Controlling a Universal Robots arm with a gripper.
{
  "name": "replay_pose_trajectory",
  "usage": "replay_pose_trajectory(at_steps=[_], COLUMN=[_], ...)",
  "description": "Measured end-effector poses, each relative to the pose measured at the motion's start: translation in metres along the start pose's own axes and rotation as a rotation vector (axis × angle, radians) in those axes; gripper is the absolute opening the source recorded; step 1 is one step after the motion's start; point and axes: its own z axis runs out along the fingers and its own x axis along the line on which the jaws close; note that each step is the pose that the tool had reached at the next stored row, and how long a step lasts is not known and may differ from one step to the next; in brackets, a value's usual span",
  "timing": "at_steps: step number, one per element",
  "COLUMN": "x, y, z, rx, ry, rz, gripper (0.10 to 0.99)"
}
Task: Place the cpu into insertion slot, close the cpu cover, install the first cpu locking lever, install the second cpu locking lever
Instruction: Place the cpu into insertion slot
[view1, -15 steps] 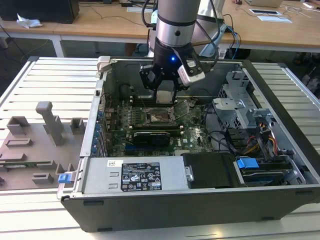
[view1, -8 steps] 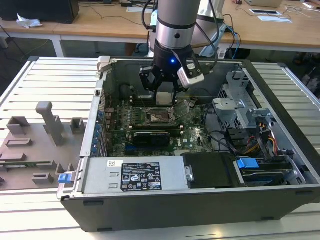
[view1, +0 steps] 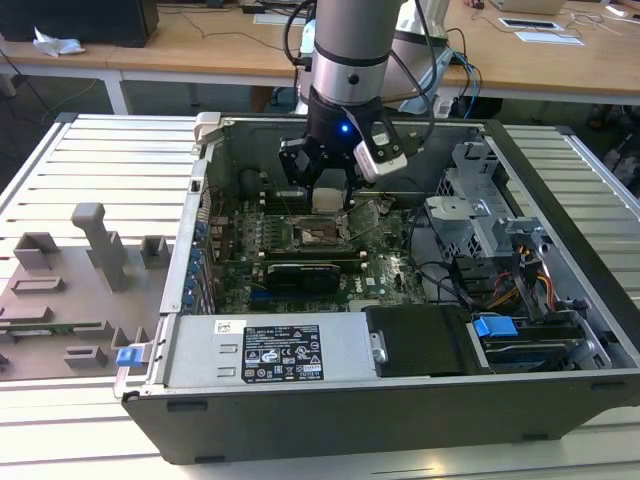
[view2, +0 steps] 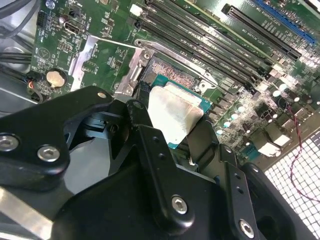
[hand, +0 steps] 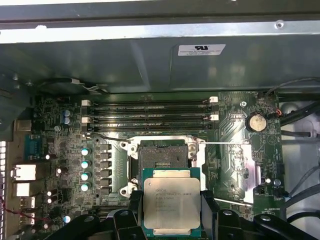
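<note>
- The gripper (hand: 171, 212) is clamped on the cpu (hand: 171, 200), pinching two opposite edges, metal top up.
- The insertion slot (hand: 162, 157) lies bare just ahead of the hand. The chip seems to hang clear above it, though height is hard to judge.
- Likely light, stiff and delicate underneath, so it is best held by the edges only.

A: Print on site, item by item?
B: None legible. 1) Black-and-white label (view1: 283, 353), on grey metal cover (view1: 195, 352) at case front, exterior view: dense text & marks, too small to read. 2) Small white sticker (view1: 228, 326), just beside it, same cover: illegible.
A: Inside?
B: 3) White label (hand: 201, 49), on case wall (hand: 125, 62), first wrist view: unreadable. 4) Lid of the cpu (hand: 171, 197): faint engraved lines, can't make out.
</note>
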Motion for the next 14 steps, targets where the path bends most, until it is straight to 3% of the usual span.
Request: replay_pose_trajectory(at_steps=[14], x=[-0.0002], y=[-0.0009], z=[0.0099], rx=[0.0], ry=[0.0], rz=[0.0], gripper=[0.545])
